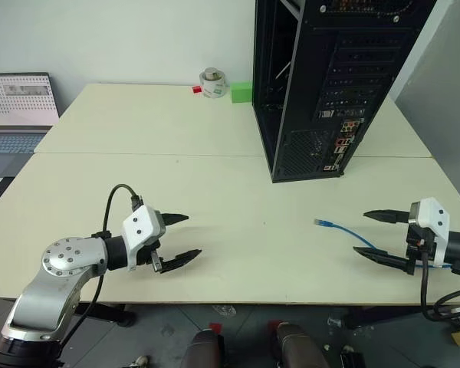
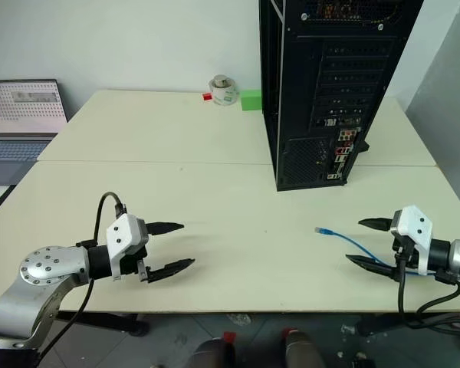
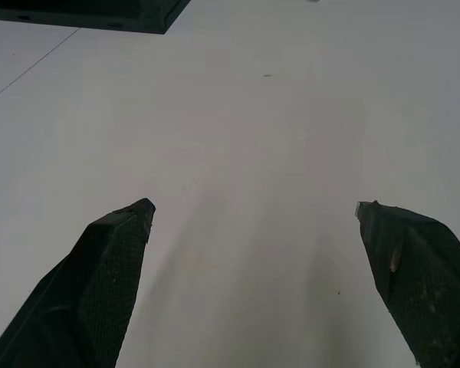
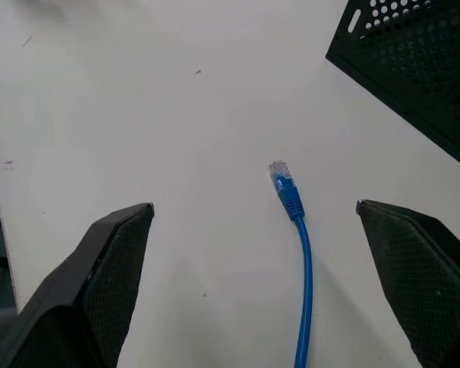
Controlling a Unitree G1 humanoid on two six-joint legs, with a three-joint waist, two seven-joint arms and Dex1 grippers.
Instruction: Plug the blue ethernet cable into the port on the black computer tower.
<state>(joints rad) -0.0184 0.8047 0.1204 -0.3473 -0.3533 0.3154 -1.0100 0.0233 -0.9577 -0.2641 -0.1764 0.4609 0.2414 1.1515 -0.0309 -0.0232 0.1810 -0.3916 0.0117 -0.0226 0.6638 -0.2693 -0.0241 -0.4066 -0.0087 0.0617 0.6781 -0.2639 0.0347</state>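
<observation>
The blue ethernet cable lies on the cream table at the right, its clear plug pointing left, free of any grip. My right gripper hovers just right of the plug, open, with the cable running back under it. In the right wrist view its two fingertips stand either side of the cable. The black computer tower stands upright at the back right, its rear panel with the port area facing me. My left gripper is open over bare table at the left, far from the cable.
A laptop sits at the far left. A tape roll, a small red item and a green block stand at the table's back edge, left of the tower. A seam crosses the table.
</observation>
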